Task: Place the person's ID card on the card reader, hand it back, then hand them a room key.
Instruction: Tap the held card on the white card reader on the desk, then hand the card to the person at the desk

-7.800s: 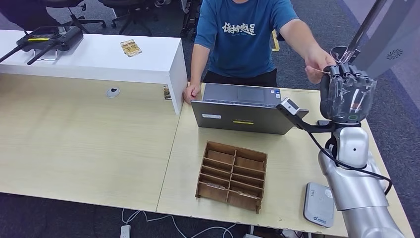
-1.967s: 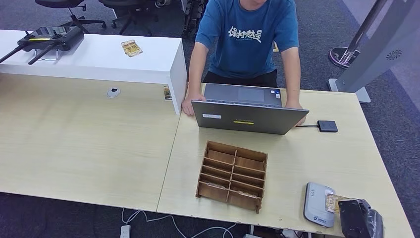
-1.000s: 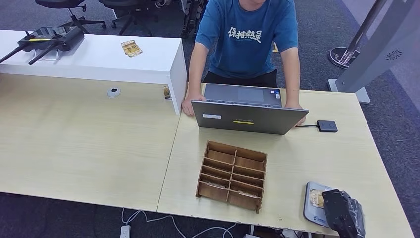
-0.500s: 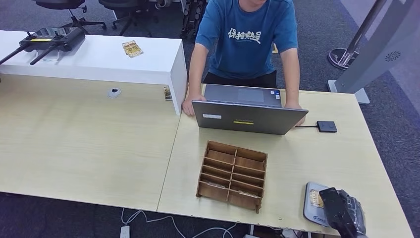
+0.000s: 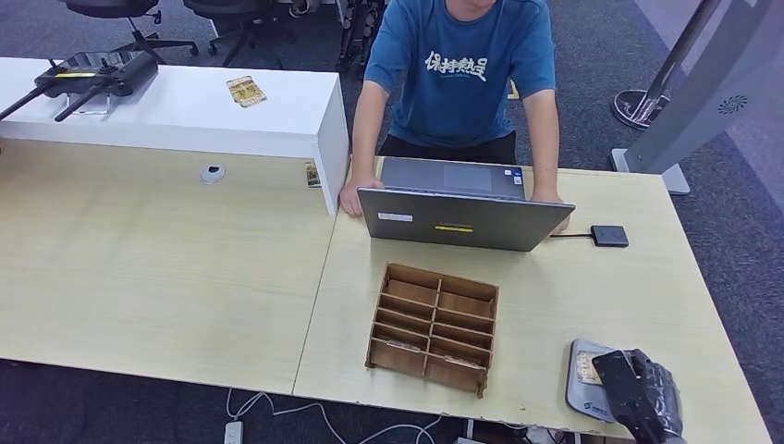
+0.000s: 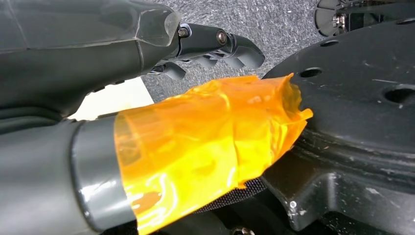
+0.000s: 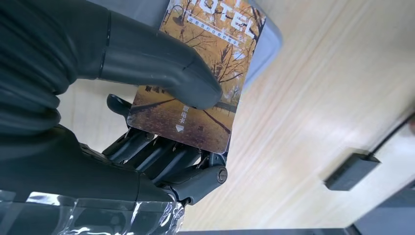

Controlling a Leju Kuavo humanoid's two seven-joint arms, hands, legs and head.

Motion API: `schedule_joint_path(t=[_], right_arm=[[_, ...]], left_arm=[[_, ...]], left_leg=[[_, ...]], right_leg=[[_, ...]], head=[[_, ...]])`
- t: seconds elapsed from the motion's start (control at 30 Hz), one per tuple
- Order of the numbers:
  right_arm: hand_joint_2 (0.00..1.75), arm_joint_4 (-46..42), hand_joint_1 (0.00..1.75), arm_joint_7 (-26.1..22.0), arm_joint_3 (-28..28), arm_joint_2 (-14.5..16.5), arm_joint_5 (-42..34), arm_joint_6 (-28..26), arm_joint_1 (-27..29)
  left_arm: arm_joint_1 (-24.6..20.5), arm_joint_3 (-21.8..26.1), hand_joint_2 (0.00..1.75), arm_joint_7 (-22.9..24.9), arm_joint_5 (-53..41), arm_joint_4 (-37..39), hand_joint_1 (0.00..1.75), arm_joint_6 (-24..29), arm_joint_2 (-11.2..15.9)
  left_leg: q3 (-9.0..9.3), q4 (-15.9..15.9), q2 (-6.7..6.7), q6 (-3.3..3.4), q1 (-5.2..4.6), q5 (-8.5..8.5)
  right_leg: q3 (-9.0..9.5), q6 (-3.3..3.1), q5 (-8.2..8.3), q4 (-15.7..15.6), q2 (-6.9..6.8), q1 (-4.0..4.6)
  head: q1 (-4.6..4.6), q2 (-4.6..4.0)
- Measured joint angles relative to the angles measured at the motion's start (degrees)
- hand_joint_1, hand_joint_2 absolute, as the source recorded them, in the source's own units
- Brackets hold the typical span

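My right hand is low at the table's near right corner, above the grey card reader. It pinches the hotel card, printed with autumn trees, between thumb and fingers. The right wrist view shows the card under the thumb, held flat over the reader. My left hand hangs beside my body, its thumb wrapped in orange tape, fingers apart and holding nothing. The person in a blue shirt stands behind the laptop with both hands on the table.
A wooden compartment box stands mid-table in front of the grey laptop. A small black device on a cable lies to the laptop's right. On the white shelf at the back left lie a card and a controller.
Since two seconds ago my right hand has carried the card left, from beside the reader to over it. In the last half second it barely moved. The person stays still.
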Motion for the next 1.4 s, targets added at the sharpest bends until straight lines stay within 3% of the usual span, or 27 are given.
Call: schedule_joint_path(t=[0.4, 0.83, 1.1, 1.4], right_arm=[[1.75, -5.44, 1.64, -2.53, 1.15, -0.23, 1.11, -2.77, -4.12], [1.75, -6.44, 1.6, -1.87, 2.75, -1.09, 1.61, -3.13, -8.3], [1.75, -4.75, 1.6, 0.34, 4.64, -2.22, 1.4, -1.79, -14.98], [1.75, 1.97, 1.62, 1.58, 6.41, -2.69, 6.15, -3.89, -25.08]], left_arm=[[0.01, 0.0, 0.0, -0.42, -0.64, 0.0, 0.0, 0.09, -0.02], [0.0, 0.0, 0.0, -0.48, -1.32, 0.0, 0.0, 0.06, 0.1], [-0.06, -0.03, 0.0, -0.48, -2.52, 0.0, 0.0, -0.3, 0.59], [-0.4, -0.6, 0.0, -0.48, -4.49, 0.0, 0.0, -1.03, 1.85]], left_leg=[[-0.06, 0.0, -0.01, -0.01, -0.01, 0.01], [-0.12, 0.0, -0.02, -0.01, 0.0, 0.01], [-0.11, 0.0, 0.0, -0.02, -0.01, 0.05], [-0.1, 0.0, -0.02, -0.04, 0.0, 0.07]], right_leg=[[-0.07, 0.0, 0.0, 0.03, -0.01, 0.0], [-0.11, 0.0, 0.0, 0.04, -0.05, 0.0], [-0.12, -0.01, 0.01, 0.05, -0.02, -0.01], [-0.13, -0.01, 0.02, 0.07, -0.03, 0.0]], head=[[0.0, 0.0], [0.0, 0.0], [0.0, 0.0], [0.0, 0.0]])
